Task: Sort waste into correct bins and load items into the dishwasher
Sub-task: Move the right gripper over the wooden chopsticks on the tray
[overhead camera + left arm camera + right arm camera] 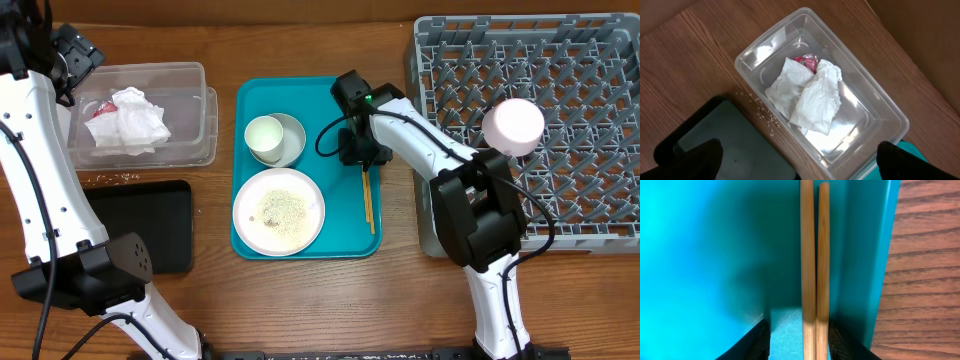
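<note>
Teal tray (345,238) on wooden table (300,310); two wooden chopsticks (368,205) side by side along tray's right edge.

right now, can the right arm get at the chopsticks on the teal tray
Probably yes. The right gripper hangs right over the chopsticks, its fingers open on either side of them, and nothing lies on top; the plate sits clear to one side.

Crumpled napkins (810,100) lie in the clear tub (860,117), a pinkish bowl (513,127) upturned in the grey rack (580,100).
</note>
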Available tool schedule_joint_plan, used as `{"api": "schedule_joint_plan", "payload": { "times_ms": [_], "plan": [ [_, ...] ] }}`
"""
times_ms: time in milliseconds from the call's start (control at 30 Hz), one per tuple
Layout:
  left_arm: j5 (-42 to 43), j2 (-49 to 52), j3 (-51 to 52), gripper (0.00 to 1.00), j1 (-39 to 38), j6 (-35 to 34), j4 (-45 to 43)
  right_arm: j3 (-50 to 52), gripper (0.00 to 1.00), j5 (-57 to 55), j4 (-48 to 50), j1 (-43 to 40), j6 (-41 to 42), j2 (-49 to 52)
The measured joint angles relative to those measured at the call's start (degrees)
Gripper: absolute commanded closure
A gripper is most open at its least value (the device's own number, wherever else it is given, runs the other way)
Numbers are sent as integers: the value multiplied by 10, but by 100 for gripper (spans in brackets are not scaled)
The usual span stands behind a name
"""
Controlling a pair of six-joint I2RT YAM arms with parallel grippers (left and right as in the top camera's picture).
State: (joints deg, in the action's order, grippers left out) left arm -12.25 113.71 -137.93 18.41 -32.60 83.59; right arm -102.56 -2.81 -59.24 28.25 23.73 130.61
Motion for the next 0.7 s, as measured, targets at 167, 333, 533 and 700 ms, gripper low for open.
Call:
{"api": "schedule_joint_plan", "payload": {
  "times_ms": [167,333,533,700],
  "plan": [
    [0,0,0,0,0,0,0,0,60,-5,0,5,0,1],
    [0,0,0,0,0,0,0,0,60,-16,3,11,0,1],
    [0,0,0,0,0,0,0,-10,60,-36,-32,15,0,1],
    [0,0,0,0,0,0,0,-42,59,-51,-65,15,0,2]
  ]
}}
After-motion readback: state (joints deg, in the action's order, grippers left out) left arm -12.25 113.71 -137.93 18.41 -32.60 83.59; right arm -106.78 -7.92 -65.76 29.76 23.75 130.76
